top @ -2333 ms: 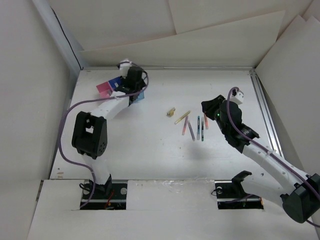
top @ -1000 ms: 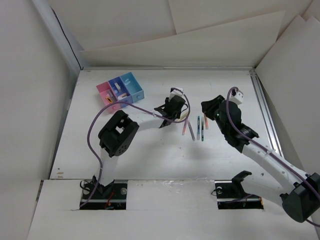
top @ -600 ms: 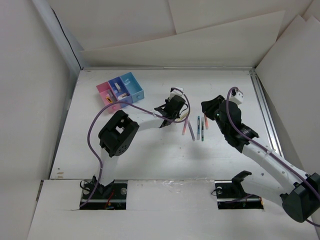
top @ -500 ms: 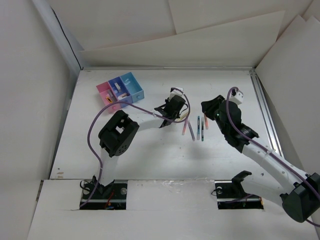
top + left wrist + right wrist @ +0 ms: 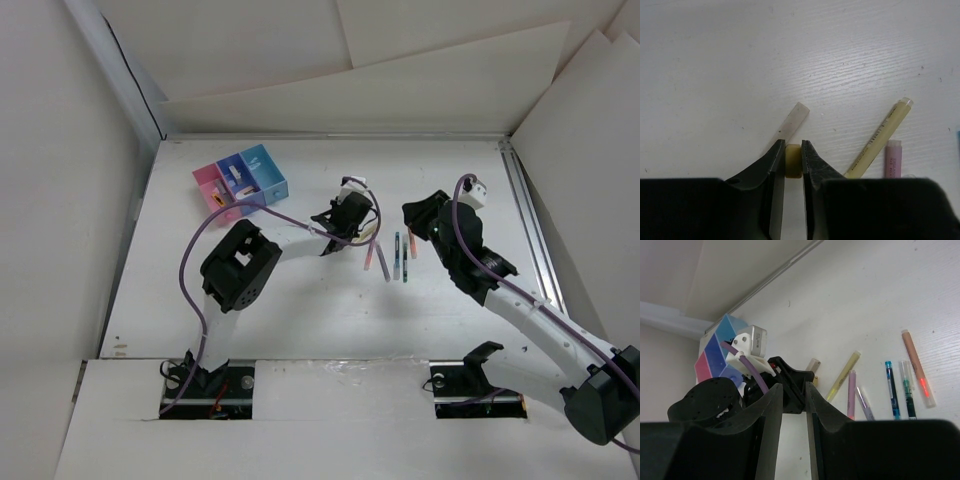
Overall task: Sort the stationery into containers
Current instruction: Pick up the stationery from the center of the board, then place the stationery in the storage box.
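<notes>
Left pincer (image 5: 793, 149) clamps tan eraser (image 5: 793, 162), pale stick (image 5: 793, 121) ahead, yellow pen (image 5: 881, 137) beside.

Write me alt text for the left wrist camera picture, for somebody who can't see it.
The left tool, seen from its own wrist, is shut on a small tan eraser block over a white table. Just beyond it lies a pale whitish stick. To the right lie a yellow pen and the end of a pink pen.

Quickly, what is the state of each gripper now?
Left gripper: closed on small tan eraser block.
Right gripper: slightly open, empty.
</notes>
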`<act>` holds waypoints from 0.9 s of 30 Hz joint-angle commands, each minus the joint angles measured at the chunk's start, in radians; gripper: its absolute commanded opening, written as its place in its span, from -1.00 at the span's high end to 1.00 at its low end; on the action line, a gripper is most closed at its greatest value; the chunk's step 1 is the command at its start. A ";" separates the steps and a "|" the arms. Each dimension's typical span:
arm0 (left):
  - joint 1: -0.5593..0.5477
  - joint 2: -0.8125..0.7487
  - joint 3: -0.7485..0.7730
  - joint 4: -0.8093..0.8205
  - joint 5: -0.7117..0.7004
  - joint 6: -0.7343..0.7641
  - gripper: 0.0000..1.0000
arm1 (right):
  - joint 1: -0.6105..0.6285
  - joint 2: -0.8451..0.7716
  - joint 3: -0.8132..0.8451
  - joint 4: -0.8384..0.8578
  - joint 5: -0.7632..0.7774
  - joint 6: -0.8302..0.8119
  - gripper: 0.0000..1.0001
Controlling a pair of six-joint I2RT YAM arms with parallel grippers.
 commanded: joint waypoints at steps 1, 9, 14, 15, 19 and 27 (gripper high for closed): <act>0.001 -0.002 0.033 -0.011 -0.030 -0.007 0.82 | -0.007 -0.001 0.011 0.018 0.015 -0.008 0.38; 0.001 -0.152 -0.008 0.013 0.025 -0.052 0.91 | -0.007 -0.010 0.011 0.018 0.015 -0.008 0.38; 0.057 -0.233 0.019 -0.045 0.045 -0.116 0.91 | -0.007 -0.019 0.011 0.018 0.015 -0.008 0.38; 0.073 -0.243 0.019 -0.045 0.022 -0.128 0.91 | -0.007 -0.019 0.011 0.018 0.015 -0.008 0.38; 0.176 -0.281 0.028 -0.089 -0.013 -0.197 0.91 | -0.007 -0.019 0.011 0.018 0.004 -0.008 0.38; 0.484 -0.347 0.019 -0.131 -0.001 -0.352 0.86 | -0.007 -0.029 0.011 0.018 -0.005 -0.008 0.38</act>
